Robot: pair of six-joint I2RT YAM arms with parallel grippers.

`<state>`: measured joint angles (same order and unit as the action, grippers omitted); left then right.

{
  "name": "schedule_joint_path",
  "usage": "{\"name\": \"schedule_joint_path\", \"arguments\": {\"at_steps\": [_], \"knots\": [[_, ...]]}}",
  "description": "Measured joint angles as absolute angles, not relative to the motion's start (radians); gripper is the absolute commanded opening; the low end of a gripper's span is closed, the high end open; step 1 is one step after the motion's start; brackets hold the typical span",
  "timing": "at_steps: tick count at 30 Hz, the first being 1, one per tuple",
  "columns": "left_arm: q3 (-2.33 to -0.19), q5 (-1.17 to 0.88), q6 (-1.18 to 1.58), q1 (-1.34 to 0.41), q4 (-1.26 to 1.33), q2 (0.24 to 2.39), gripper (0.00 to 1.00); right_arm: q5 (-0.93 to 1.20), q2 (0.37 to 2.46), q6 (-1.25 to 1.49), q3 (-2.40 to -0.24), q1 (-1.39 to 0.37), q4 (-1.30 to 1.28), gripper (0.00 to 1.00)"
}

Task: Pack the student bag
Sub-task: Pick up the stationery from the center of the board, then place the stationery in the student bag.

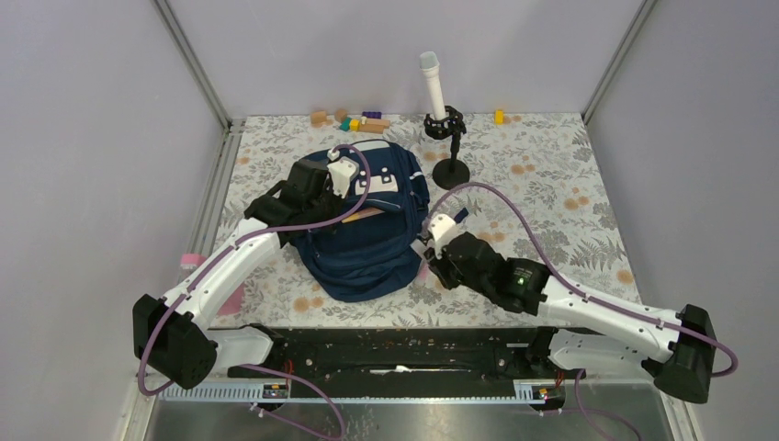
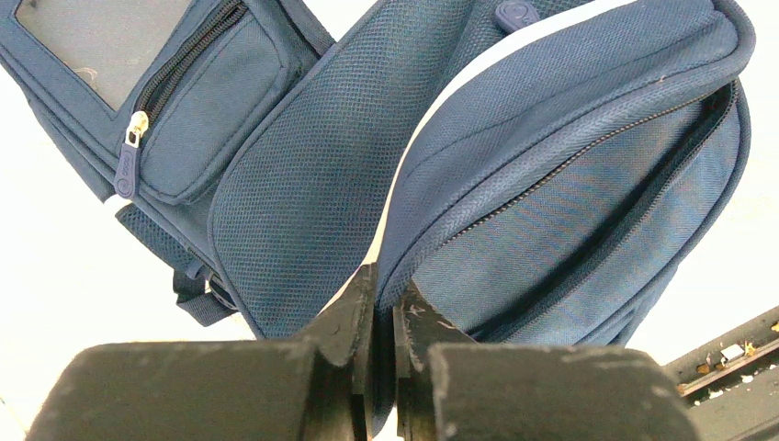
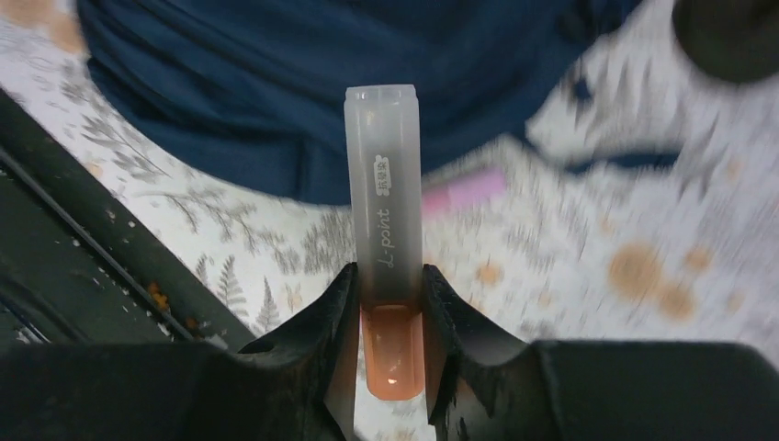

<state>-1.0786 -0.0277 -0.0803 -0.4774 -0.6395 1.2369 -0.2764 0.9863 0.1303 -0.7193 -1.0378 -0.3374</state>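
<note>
The student bag [image 1: 367, 243] is a navy backpack lying in the middle of the table, and a thin orange item [image 1: 363, 214] shows at its opening. My left gripper [image 1: 333, 197] is over the bag's upper left. In the left wrist view it [image 2: 384, 287] is shut on the fabric edge of the bag [image 2: 570, 138] beside the white trim. My right gripper [image 1: 429, 250] is just right of the bag. In the right wrist view it [image 3: 390, 289] is shut on a highlighter [image 3: 383, 184] with a clear grey cap and an orange body, pointing toward the bag [image 3: 276, 83].
A white cylinder [image 1: 433, 84] stands on a black stand [image 1: 450, 170] behind the bag. Several small coloured blocks [image 1: 363, 120] and a yellow block [image 1: 499, 116] lie along the back edge. A pink item [image 3: 464, 191] lies by the bag. Another pink item [image 1: 191, 260] lies at the left edge.
</note>
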Motion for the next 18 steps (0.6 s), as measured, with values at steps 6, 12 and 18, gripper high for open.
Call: {"name": "schedule_joint_path", "arguments": {"at_steps": [6, 12, 18], "knots": [[-1.079, -0.031, -0.080, -0.477, -0.641, 1.237, 0.00, -0.199, 1.113, -0.227, -0.876, -1.081, -0.158, 0.00], [-1.079, -0.036, -0.080, -0.477, -0.642, 1.237, 0.00, -0.127, 1.314, -0.525, -0.929, -1.082, -0.002, 0.00], [-1.079, -0.043, -0.080, -0.477, -0.642, 1.237, 0.00, -0.133, 1.493, -0.733, -1.039, -1.082, 0.053, 0.00]]}}
